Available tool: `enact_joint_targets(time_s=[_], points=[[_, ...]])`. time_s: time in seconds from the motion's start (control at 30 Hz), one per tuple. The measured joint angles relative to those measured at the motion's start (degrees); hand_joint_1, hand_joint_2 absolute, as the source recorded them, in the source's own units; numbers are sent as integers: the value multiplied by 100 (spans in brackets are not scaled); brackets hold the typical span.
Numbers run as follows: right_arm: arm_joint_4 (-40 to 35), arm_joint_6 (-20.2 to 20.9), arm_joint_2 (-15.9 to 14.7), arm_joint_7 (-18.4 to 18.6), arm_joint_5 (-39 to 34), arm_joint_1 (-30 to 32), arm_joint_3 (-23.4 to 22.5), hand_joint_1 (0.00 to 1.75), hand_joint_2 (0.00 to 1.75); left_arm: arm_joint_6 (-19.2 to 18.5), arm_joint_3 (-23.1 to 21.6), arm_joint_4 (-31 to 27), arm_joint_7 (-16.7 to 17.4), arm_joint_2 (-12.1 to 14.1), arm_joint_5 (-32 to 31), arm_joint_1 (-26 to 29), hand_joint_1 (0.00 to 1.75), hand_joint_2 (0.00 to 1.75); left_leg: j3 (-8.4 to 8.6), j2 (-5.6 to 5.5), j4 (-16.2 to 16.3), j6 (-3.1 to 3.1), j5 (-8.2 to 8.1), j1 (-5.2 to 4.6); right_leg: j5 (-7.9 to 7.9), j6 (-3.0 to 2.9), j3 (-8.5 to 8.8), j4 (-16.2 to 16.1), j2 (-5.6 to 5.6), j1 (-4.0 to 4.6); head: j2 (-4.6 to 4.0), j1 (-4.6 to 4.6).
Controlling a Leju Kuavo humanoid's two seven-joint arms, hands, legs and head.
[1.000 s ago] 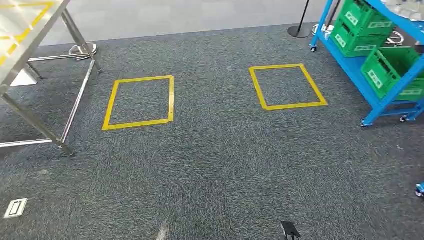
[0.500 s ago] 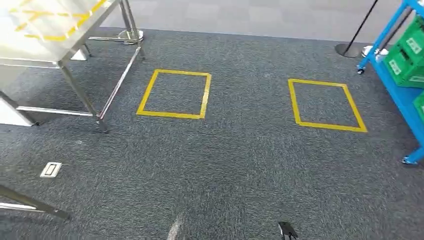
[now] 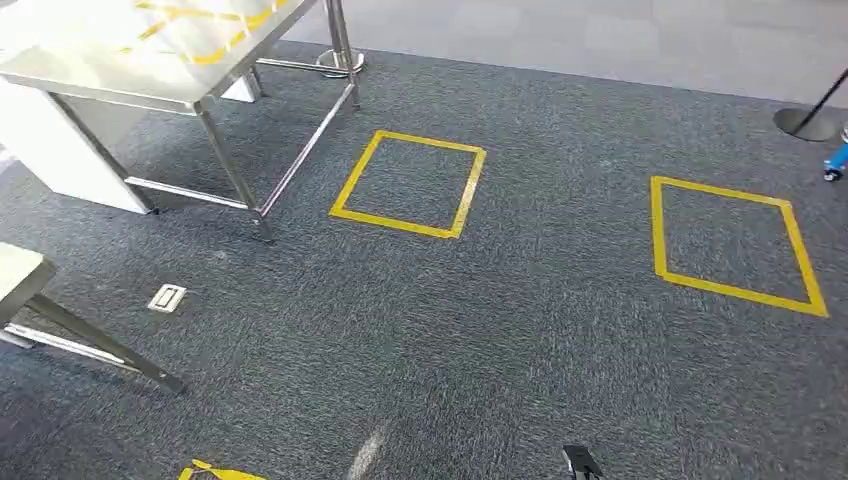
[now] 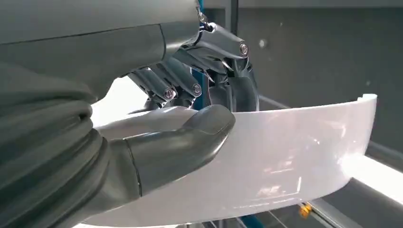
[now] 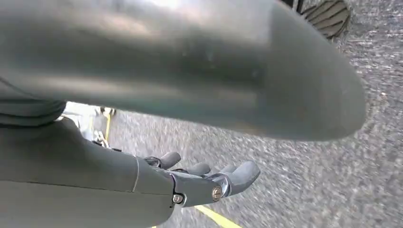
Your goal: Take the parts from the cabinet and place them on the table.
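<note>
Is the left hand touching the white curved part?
Touching. The left wrist view shows the left hand holding the white curved part, with its thumb pressed on the front.

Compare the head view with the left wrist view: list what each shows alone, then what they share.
Head view alone: grey carpet, two yellow tape squares, a steel table with yellow tape on top, and a floor socket.
Left wrist view alone: the left hand gripping a curved white part, thumb on one face and fingers behind it.
Shared: nothing I can match with certainty.
</note>
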Motion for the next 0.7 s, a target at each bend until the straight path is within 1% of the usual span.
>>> enact_joint_targets(time_s=[0.03, 0.07, 0.1, 0.13, 0.17, 0.2, 0.23, 0.27, 0.3, 0.33, 0.37, 0.4, 0.43, 0.47, 0.5, 0.53, 0.57, 0.6, 0.63, 0.67, 0.7], points=[[0, 18, -9, -13, 0, 4, 0, 0, 0, 0, 0, 15, 4, 2, 11, 0, 175, 175, -77, 9, 179, 2, -20, 0, -3, -5, 1, 1, -77, 13, 2, 2], [0, 33, -11, -31, 0, 0, 0, 0, 0, 0, 2, 33, 4, 13, 22, 0, 175, 175, -27, 23, 105, 14, 82, -1, -9, -12, 7, 1, -155, 23, 2, 2], [0, 39, -11, -50, 0, -9, 0, 0, 0, 0, 2, 39, 4, 26, 42, 0, 175, 175, 152, 45, -219, 35, 283, -5, -18, -18, 18, 1, -231, 34, 0, 0], [0, 48, -11, -59, 0, -16, 0, 0, 0, 0, 4, 39, 7, 35, 44, -3, 175, 175, 432, 116, -723, 69, 522, -19, -31, -14, 40, 1, -306, 45, 0, 0], [0, 52, -11, -68, -2, -18, 0, 0, 0, 0, 7, 39, 7, 44, 46, -13, 175, 175, 733, 302, -1252, 125, 713, -50, -45, -5, 68, 1, -377, 51, 2, 0], [0, 61, -11, -68, -2, -20, 0, 0, 0, 0, 7, 37, 4, 46, 46, -28, 175, 175, 834, 568, -1491, 209, 657, -121, -63, 23, 87, 3, -428, 79, 0, 4], [0, 66, -11, -70, 0, -22, 0, 0, 0, 0, 7, 35, 2, 46, 46, -34, 175, 175, 821, 497, -1516, 216, 702, -131, -78, 60, 101, 7, -494, 75, 0, 11], [0, 61, -11, -70, -2, -26, 0, 0, 0, 0, 7, 31, 0, 48, 46, -40, 175, 175, 809, 429, -1508, 238, 695, -141, -83, 87, 108, -3, -548, 63, 0, 9], [0, 59, -11, -68, -2, -29, 0, 0, 0, 0, 13, 31, 0, 61, 48, -38, 175, 175, 795, 352, -1508, 268, 697, -157, -86, 125, 137, -23, -623, 47, 2, 7], [0, 57, -11, -68, -2, -42, 0, 0, 0, 0, 17, 28, 0, 74, 50, -39, 175, 175, 801, 262, -1552, 297, 718, -156, -88, 156, 178, -48, -697, 54, 2, 7], [-2, 55, -13, -66, -2, -47, 0, 0, 0, 0, 20, 26, 0, 76, 52, -38, 175, 175, 895, 189, -1632, 328, 791, -65, -123, 211, 194, -27, -594, 45, 0, 13], [0, 57, -13, -66, -2, -51, 2, 0, 0, 4, 22, 31, -2, 77, 63, -66, 175, 175, 910, 140, -1661, 338, 806, -64, -199, 252, 161, 83, -238, 32, 0, 24], [0, 55, -13, -59, -7, -51, 2, 0, 0, 2, 22, 44, -2, 77, 74, -110, 175, 175, 895, 75, -1657, 385, 836, -51, -431, 263, -27, 459, 46, 22, 2, 33], [0, 48, -26, -46, -9, -35, 2, 0, 0, 0, 22, 61, 0, 76, 83, -113, 175, 175, 883, -8, -1657, 392, 840, -51, -660, 279, -276, 947, 153, 14, 0, 46], [0, 46, -42, -46, -9, -17, 2, 0, 0, 0, 22, 79, 0, 74, 96, -109, 175, 175, 872, -88, -1654, 392, 840, -51, -802, 294, -483, 1341, 173, 12, 0, 44], [0, 46, -55, -46, -11, -7, 2, 0, 0, 0, 22, 100, 0, 72, 94, -109, 175, 175, 864, -175, -1649, 391, 840, -48, -842, 307, -664, 1636, 177, 10, 0, 48], [0, 48, -55, -48, -13, -3, 0, 0, 0, 0, 22, 118, 0, 70, 83, -111, 175, 175, 865, -262, -1641, 385, 842, -38, -732, 316, -701, 1637, 178, 2, 0, 46], [0, 50, -57, -52, -15, -5, 2, 0, 0, 0, 22, 131, 0, 70, 65, -113, 175, 175, 865, -345, -1628, 371, 837, -23, -501, 324, -608, 1366, 186, -12, 2, 48], [0, 52, -59, -55, -15, -7, 2, 0, 0, 0, 22, 140, -2, 68, 50, -115, 175, 175, 865, -433, -1606, 337, 826, -4, -213, 336, -401, 893, 222, -33, 0, 48], [0, 59, -63, -59, -13, -8, 0, 0, 0, 0, 22, 144, -2, 59, 50, -116, 175, 175, 862, -507, -1575, 299, 810, 13, 33, 354, -165, 384, 357, -67, 0, 50], [0, 61, -63, -68, -13, -5, 2, 0, 0, 0, 22, 146, -2, 55, 50, -120, 175, 175, 837, -566, -1539, 254, 789, 28, 67, 366, -15, 25, 653, -118, 2, 52]])
